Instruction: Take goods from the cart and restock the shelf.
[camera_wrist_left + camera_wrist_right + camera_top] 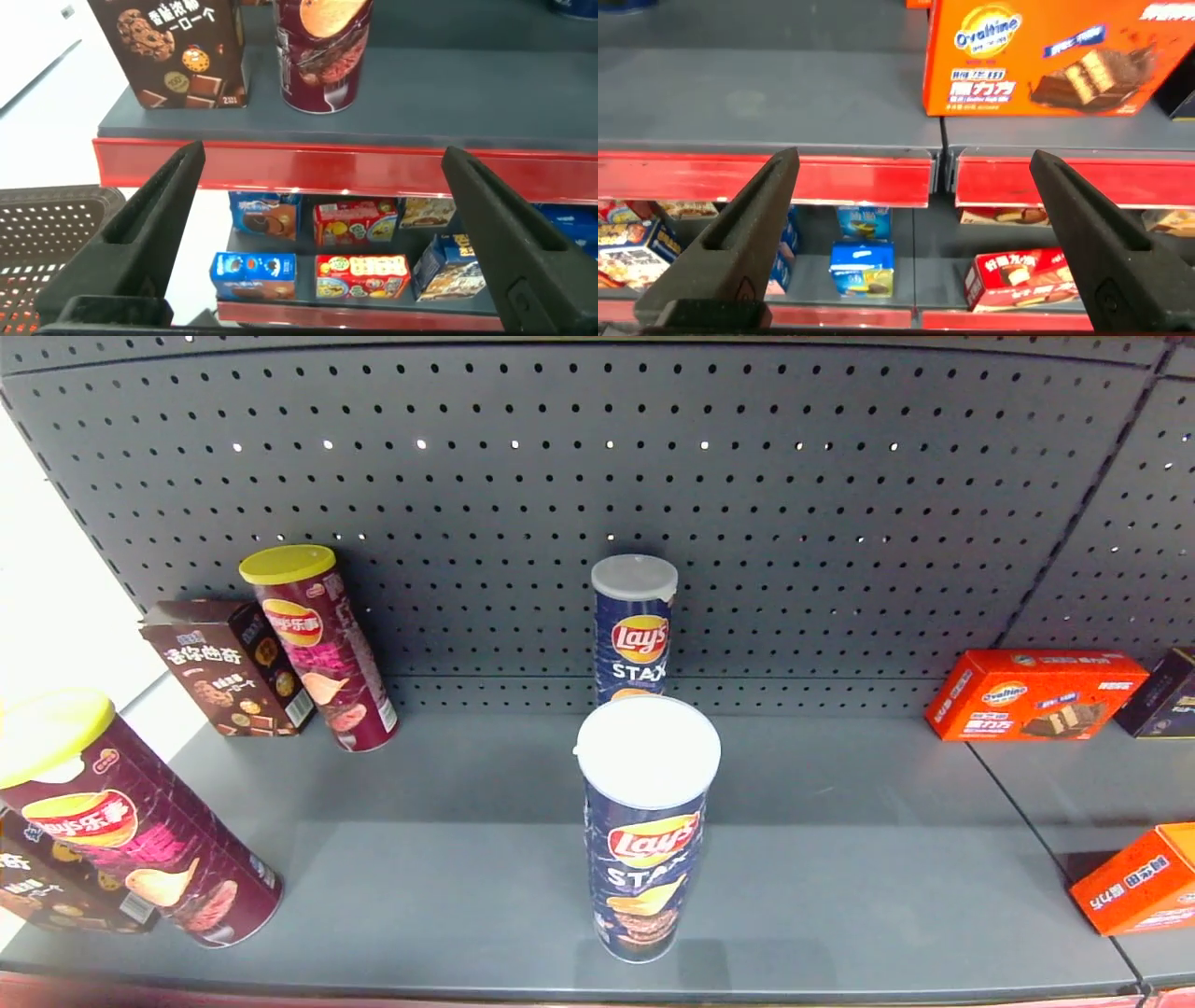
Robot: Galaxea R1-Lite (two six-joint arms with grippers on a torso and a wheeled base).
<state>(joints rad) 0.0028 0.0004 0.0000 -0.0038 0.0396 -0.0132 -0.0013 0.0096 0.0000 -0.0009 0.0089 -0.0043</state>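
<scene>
While the left hand and right hand gape wide and empty, the chip can just beyond the left one looks light, stiff and slick; I'd grip it mid-body.

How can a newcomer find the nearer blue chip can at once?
On the grey shelf, before the pegboard wall, look at the middle. The front can stands near the shelf's edge, dark blue with a white lid. The rear can stands behind it by the wall; the maroon cans at the left have yellow lids.
</scene>
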